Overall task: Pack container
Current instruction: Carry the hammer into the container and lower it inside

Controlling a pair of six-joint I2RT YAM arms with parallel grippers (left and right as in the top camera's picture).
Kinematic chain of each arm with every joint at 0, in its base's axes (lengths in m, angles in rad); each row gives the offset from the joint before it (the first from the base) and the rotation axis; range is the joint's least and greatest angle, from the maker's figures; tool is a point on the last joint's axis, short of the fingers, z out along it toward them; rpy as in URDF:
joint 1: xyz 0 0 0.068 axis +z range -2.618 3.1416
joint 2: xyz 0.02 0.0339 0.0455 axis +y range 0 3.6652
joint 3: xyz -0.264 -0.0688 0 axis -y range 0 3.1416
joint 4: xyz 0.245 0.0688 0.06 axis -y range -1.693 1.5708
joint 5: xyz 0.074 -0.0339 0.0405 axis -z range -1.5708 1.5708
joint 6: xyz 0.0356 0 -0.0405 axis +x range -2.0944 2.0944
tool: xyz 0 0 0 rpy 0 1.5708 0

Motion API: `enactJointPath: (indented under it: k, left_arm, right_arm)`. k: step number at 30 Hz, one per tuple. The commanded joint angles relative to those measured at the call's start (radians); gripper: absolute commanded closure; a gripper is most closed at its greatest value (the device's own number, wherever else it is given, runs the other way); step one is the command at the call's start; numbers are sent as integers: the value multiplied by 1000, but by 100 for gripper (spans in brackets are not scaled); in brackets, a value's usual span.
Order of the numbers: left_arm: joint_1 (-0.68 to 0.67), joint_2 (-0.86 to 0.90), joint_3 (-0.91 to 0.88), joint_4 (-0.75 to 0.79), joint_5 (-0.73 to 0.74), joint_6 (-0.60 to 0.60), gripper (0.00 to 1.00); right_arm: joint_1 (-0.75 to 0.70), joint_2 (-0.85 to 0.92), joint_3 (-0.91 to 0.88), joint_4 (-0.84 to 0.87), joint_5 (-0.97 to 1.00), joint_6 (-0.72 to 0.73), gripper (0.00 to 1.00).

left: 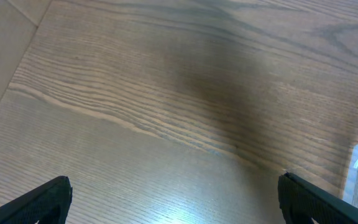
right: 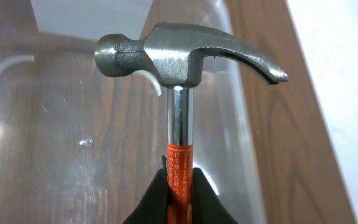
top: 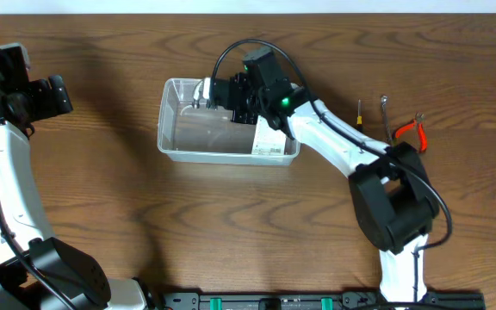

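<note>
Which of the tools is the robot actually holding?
The hammer, gripped by the right gripper over the container; the red-handled pliers lie on the table.

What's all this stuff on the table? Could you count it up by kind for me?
clear tub: 1
hammer: 1
red-handled pliers: 1
thin metal tools: 2
small white box: 1
total: 6

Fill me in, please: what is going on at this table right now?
The right gripper is shut on the handle of a claw hammer, holding it head-first over the inside of the clear container, not yet released. The left gripper hangs open above bare table, off to the left, holding nothing. Red-handled pliers and a small screwdriver lie right of the container, not packed yet.
</note>
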Motion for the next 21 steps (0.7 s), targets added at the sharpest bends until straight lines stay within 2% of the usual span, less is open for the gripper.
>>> enactJointPath:
  k: [1,7,12,14,17,20,21]
  left_arm:
    - [3,7,6,0,-2,-6,2]
    - [3,7,6,0,-2,-6,2]
    - [3,7,6,0,-2,-6,2]
    - [3,7,6,0,-2,-6,2]
    - [3,7,6,0,-2,-6,2]
    - [3,7,6,0,-2,-6,2]
    - [3,7,6,0,-2,-6,2]
  right_arm:
    - [-2,37,3,30,-21,-22,99]
    - [-5,68,3,135,-37,41,99]
    - [2,74,3,150,-37,79,99]
    - [2,74,3,150,-37,83,96]
    - [2,74,3,150,-37,95,83]
    - [2,74,3,150,-37,125,55]
    - [2,74,3,151,-37,143,51]
